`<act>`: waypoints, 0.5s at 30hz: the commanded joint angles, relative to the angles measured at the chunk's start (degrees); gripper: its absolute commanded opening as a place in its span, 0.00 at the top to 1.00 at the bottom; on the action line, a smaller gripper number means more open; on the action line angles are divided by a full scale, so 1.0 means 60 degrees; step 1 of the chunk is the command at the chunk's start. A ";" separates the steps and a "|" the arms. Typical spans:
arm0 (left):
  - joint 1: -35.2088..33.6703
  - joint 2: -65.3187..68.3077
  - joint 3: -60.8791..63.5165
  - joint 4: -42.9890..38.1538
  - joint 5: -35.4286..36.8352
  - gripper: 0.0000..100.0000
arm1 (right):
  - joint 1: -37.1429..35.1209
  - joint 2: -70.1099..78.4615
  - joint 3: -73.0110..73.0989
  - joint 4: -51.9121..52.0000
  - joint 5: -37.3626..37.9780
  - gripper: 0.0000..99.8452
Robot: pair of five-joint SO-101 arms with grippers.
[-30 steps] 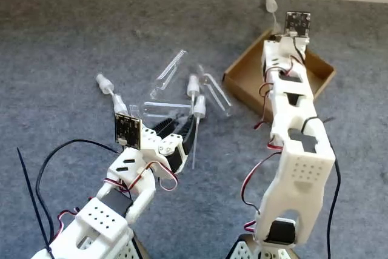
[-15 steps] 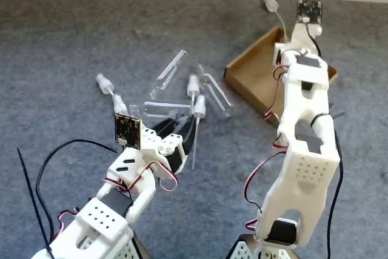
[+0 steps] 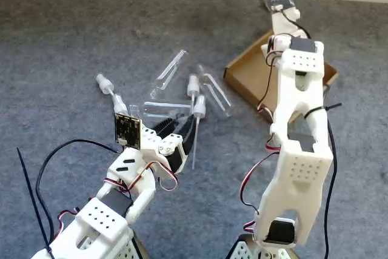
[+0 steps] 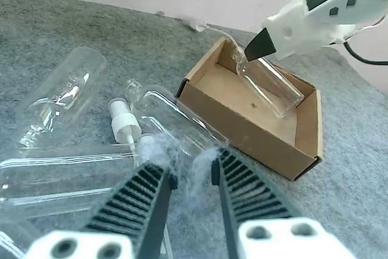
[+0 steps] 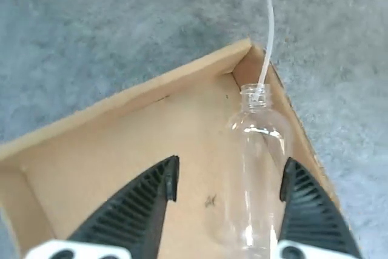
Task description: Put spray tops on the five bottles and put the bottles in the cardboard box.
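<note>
The bottle (image 5: pixel 257 150) looks light, hard and slippery, so I think it is best held round its fat middle, not by its thin neck. It lies in the cardboard box (image 5: pixel 121 108), just under the right claw (image 5: pixel 230 171). That claw is part open and holds nothing.

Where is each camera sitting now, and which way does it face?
High view: above the table, looking down from the arms' base side; left arm and right arm show.
Left wrist view: low over loose bottles, facing the cardboard box; left gripper in front.
Right wrist view: above the box, looking down; right gripper frames it.
Both wrist views share the bottle in the box.
</note>
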 commanded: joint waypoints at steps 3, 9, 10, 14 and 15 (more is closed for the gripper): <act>-0.0037 -0.0183 0.0183 0.0029 0.0044 0.93 | 0.0154 0.0212 -0.1209 0.0183 0.0703 0.75; -0.0037 -0.0183 0.0183 0.0029 0.0044 0.93 | 0.0491 0.1648 -0.2864 0.0256 0.0718 0.75; -0.0037 -0.0183 0.0183 0.0029 0.0044 0.93 | 0.0564 0.1853 -0.3084 0.0418 0.0718 0.75; -0.0037 -0.0183 0.0183 0.0029 0.0044 0.93 | 0.0813 0.2542 -0.4110 0.1062 0.0718 0.75; -0.0037 -0.0183 0.0183 0.0029 0.0044 0.93 | 0.0842 0.2674 -0.4359 0.1194 0.0718 0.75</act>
